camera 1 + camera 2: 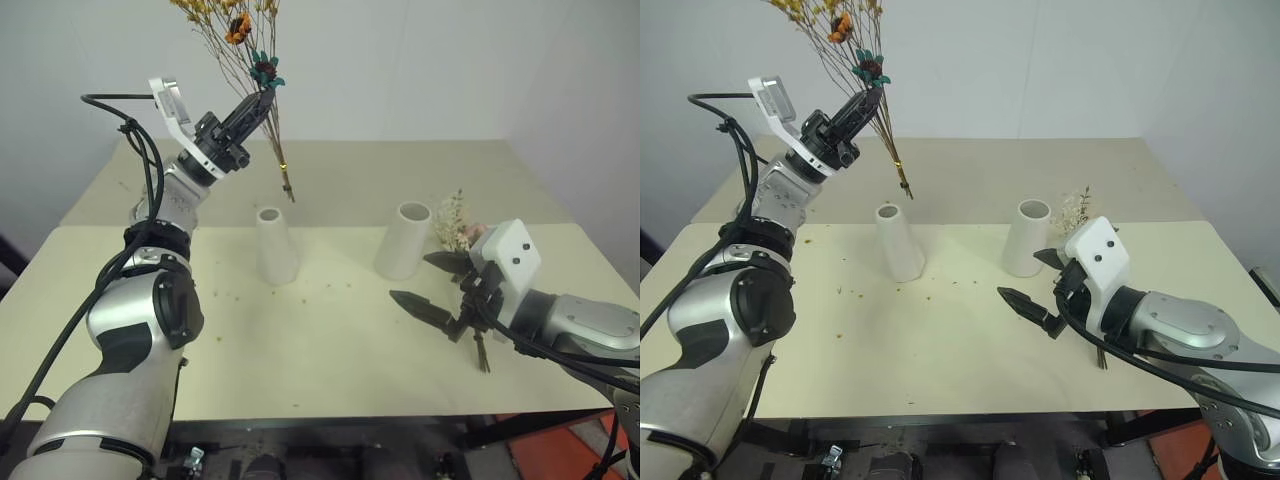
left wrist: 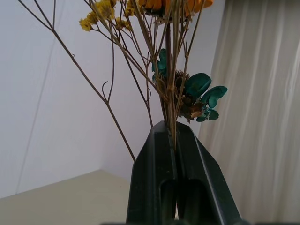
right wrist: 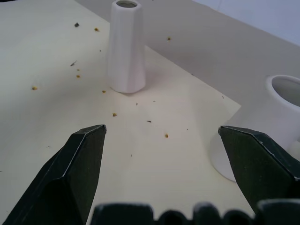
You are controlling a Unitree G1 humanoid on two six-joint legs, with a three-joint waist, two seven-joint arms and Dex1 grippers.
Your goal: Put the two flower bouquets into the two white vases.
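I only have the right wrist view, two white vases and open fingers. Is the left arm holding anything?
Observer: Yes, the left gripper is shut on the stems of the yellow dried bouquet, held up in the air.
Operator: Where are its stem ends?
Observer: They hang above and behind the slim vase, not inside it.
Operator: And the other bouquet?
Observer: The pink bouquet lies on the table beside the wider vase, behind the open right gripper.

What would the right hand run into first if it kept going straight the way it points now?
Probably bare table first. Further along, the open right hand lines up with the gap between the slim vase and the wide vase; depth is unclear.
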